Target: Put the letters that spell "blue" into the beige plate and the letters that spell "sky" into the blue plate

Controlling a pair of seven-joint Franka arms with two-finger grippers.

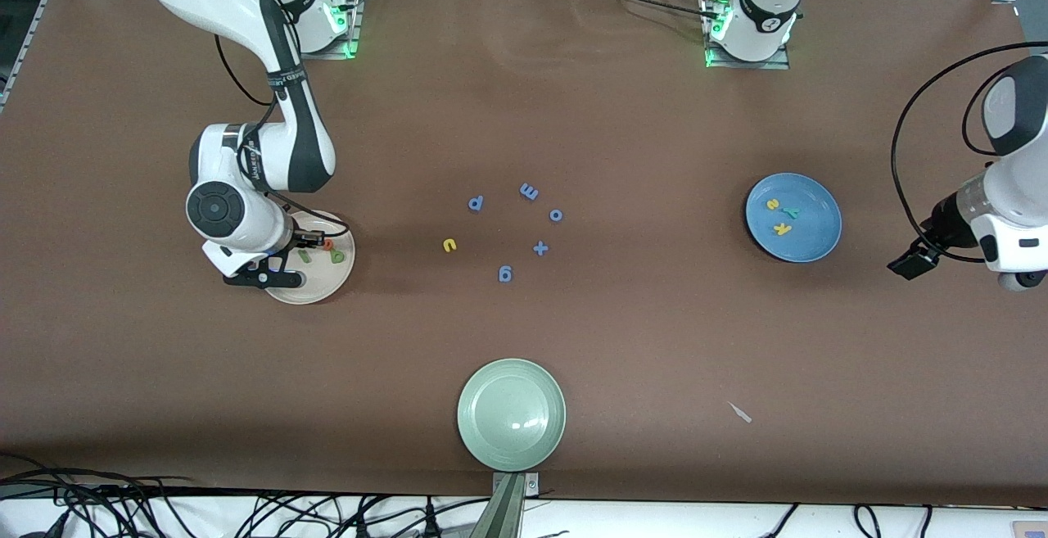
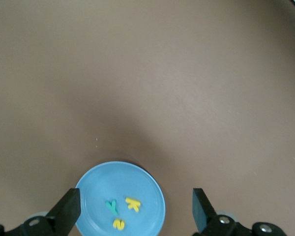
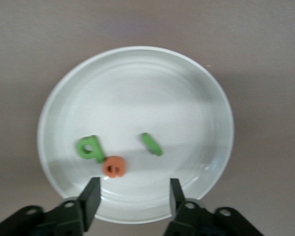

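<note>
The beige plate (image 1: 315,288) (image 3: 137,88) holds a green b (image 1: 336,256) (image 3: 90,148), a thin green l (image 1: 304,256) (image 3: 152,144) and an orange e (image 1: 327,244) (image 3: 114,166). My right gripper (image 1: 315,237) (image 3: 133,186) hangs open just over this plate. The e lies free close to its fingertips, and nothing sits between them. A yellow u (image 1: 449,245) lies on the table mid-way along. The blue plate (image 1: 810,194) (image 2: 108,182) carries a yellow s (image 1: 771,205) (image 2: 118,224), a yellow k (image 1: 782,228) (image 2: 132,204) and a teal y (image 1: 791,212) (image 2: 111,206). My left gripper (image 2: 135,199) is open, empty and high above.
All-blue characters lie around the u: p (image 1: 476,203), m (image 1: 529,191), o (image 1: 556,214), + (image 1: 540,248), g (image 1: 505,274). A pale green plate (image 1: 511,374) sits near the front edge. A small white scrap (image 1: 740,412) lies toward the left arm's end.
</note>
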